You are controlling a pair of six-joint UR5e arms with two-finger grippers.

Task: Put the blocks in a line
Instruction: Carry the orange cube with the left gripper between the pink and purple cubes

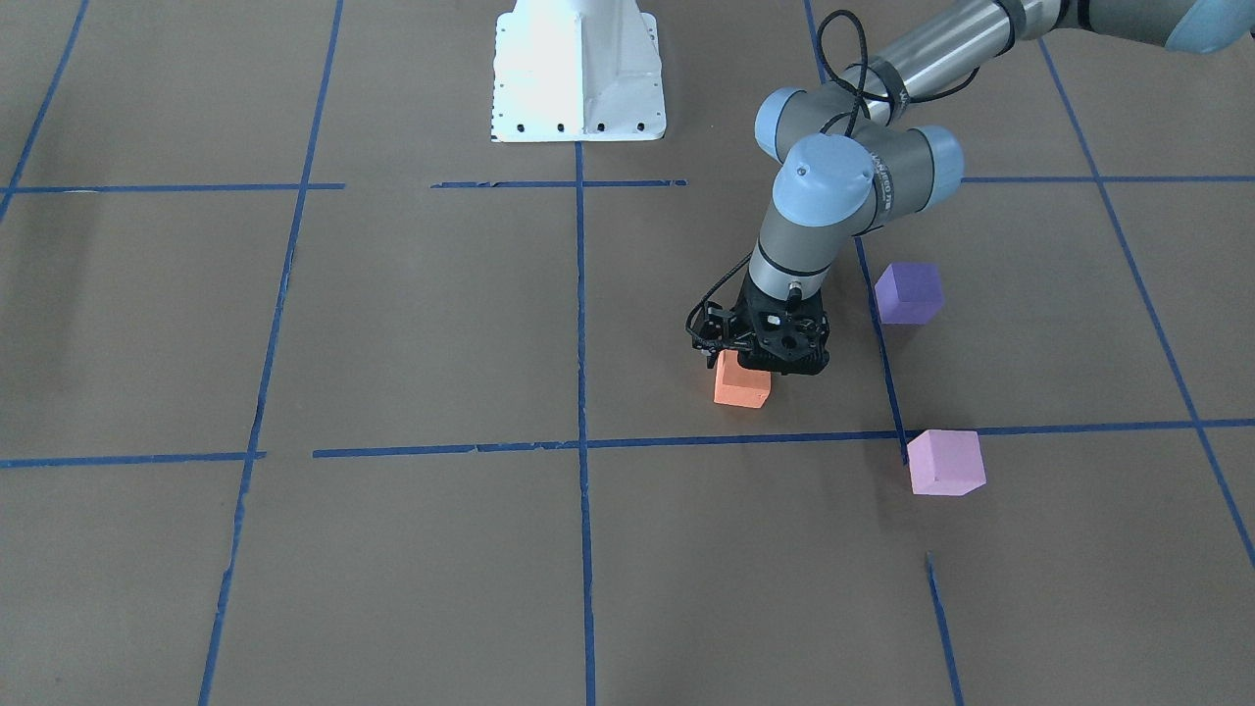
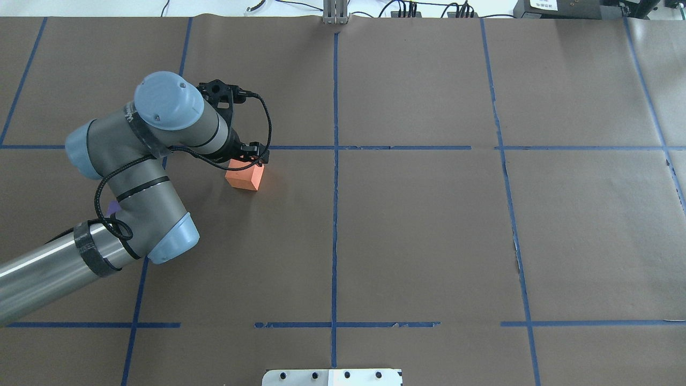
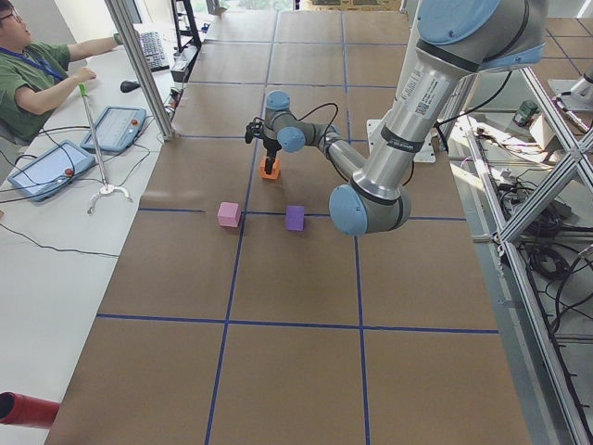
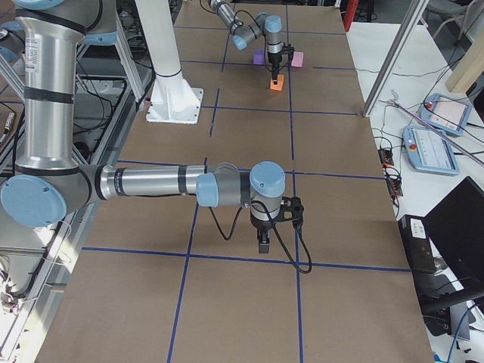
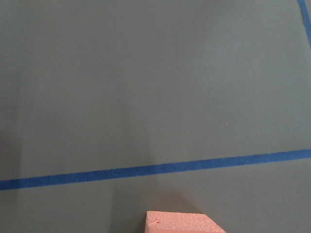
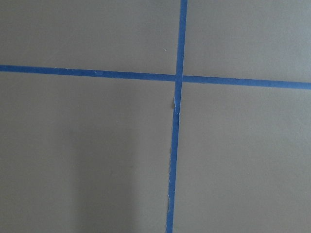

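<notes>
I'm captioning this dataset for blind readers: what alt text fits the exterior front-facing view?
The robot's left gripper is down at an orange block on a brown table gridded with blue tape. A purple block and a pink block sit apart from it, toward the view's right.

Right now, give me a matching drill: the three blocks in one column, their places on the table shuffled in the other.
Things:
1. orange block
2. purple block
3. pink block

Places:
A. at a tape crossing, farthest from the robot's base
B. nearest the robot's base, beside a tape line
C. under the left gripper

Pairs: 1-C, 2-B, 3-A.
</notes>
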